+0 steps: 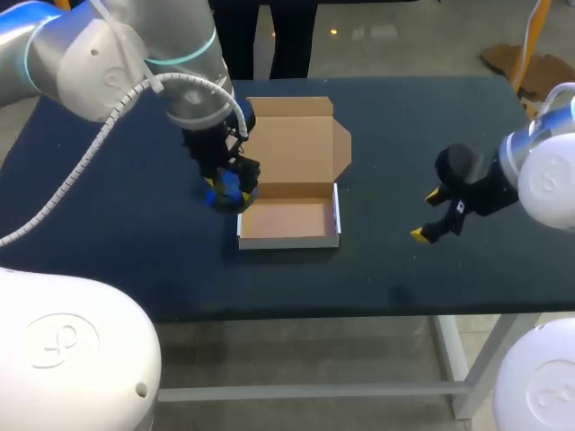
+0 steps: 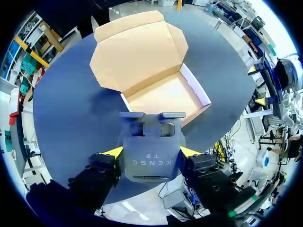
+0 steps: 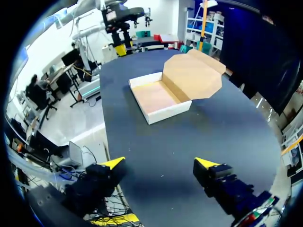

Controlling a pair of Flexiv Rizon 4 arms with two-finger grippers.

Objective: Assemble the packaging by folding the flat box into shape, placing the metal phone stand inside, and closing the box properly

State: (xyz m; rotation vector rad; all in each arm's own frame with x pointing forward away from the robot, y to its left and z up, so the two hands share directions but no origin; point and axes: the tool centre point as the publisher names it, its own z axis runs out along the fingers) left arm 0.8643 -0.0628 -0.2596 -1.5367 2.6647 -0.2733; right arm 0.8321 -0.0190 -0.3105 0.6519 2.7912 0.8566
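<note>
The cardboard box [image 1: 289, 241] sits folded into a shallow tray mid-table, its lid [image 1: 296, 144] lying open and flat behind it. My left gripper [image 1: 229, 189] hangs just left of the tray's back corner, shut on the dark metal phone stand [image 1: 225, 192]. In the left wrist view the stand [image 2: 150, 142] is clamped between the yellow-tipped fingers [image 2: 113, 152], with the empty tray [image 2: 165, 97] and lid [image 2: 137, 52] just ahead. My right gripper [image 1: 427, 215] hovers open to the right of the box, nothing between its fingers [image 3: 113, 163]; box [image 3: 158, 97] and lid [image 3: 194, 75] lie ahead of it.
The dark table top [image 1: 108, 224] stretches bare to the left and right of the box. Its front edge [image 1: 359, 314] runs well below the tray, and the far edge lies just behind the lid.
</note>
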